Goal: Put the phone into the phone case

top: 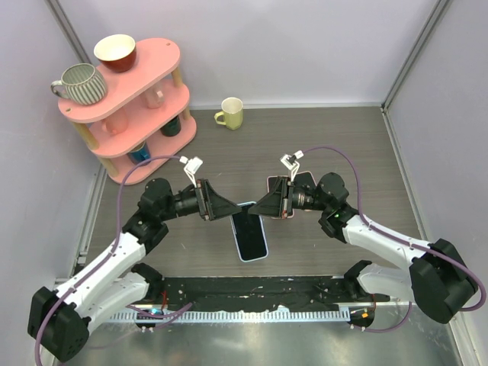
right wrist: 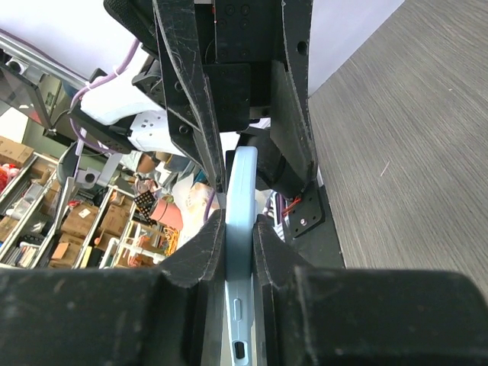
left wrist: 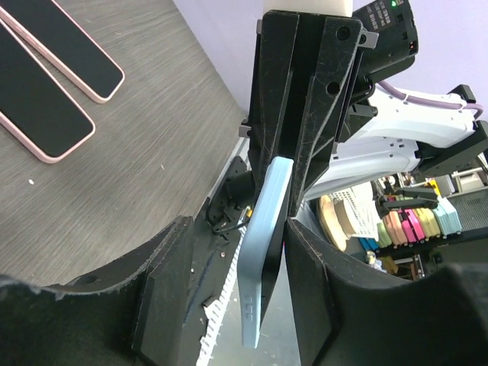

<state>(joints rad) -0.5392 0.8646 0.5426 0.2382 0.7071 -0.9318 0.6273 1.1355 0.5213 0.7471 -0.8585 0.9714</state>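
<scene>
A dark phone in a light-blue case [top: 250, 235] hangs tilted above the table's middle, between both grippers. My right gripper [top: 257, 207] is shut on the case's upper edge. In the right wrist view both pads of the right gripper [right wrist: 238, 229] press the case [right wrist: 242, 198] edge-on. My left gripper [top: 227, 207] faces it from the left with its jaws open around the same end. In the left wrist view the case [left wrist: 263, 236] stands between the left gripper's [left wrist: 236, 236] fingers, close to the right finger [left wrist: 313, 290], with a wide gap to the left one.
Two pink-edged phones [left wrist: 72, 49] [left wrist: 34, 114] lie on the table behind the right gripper [top: 301, 179]. A pink shelf [top: 133, 91] with mugs stands at the back left, and a yellow-green mug [top: 230, 113] at the back. A black strip [top: 252, 290] runs along the near edge.
</scene>
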